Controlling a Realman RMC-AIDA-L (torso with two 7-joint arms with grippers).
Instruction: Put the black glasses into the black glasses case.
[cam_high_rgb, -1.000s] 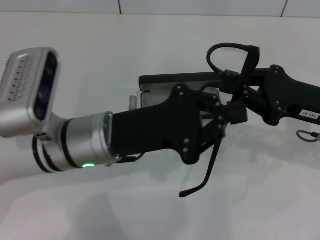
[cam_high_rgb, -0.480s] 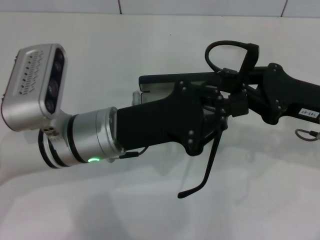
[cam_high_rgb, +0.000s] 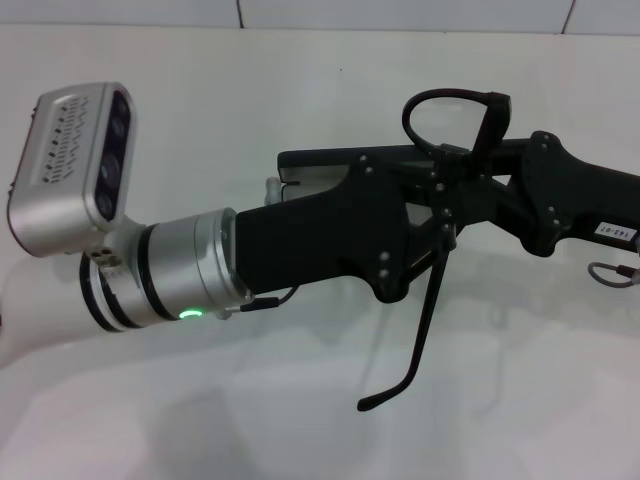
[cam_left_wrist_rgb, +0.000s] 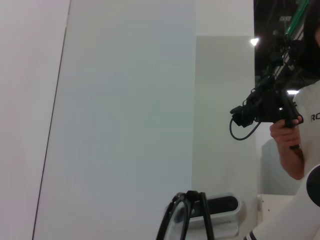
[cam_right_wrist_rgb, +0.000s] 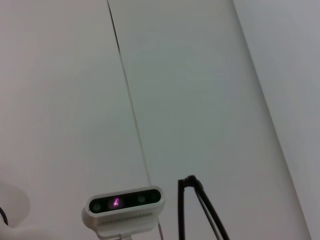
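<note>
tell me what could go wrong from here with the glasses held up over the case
1. The thin black-framed glasses are pinched between the left pincer and the right pincer, so any uneven pull might twist the frame.
2. One slender temple arm hangs open towards the white table; it could catch the rim of the black clamshell glasses case on lowering.
3. The arms hide most of the case, so alignment is uncertain.

case: mostly buried behind the two arms, only its far edge shows
glasses: one lens hidden by the grippers
fingertips: can't make them out
</note>
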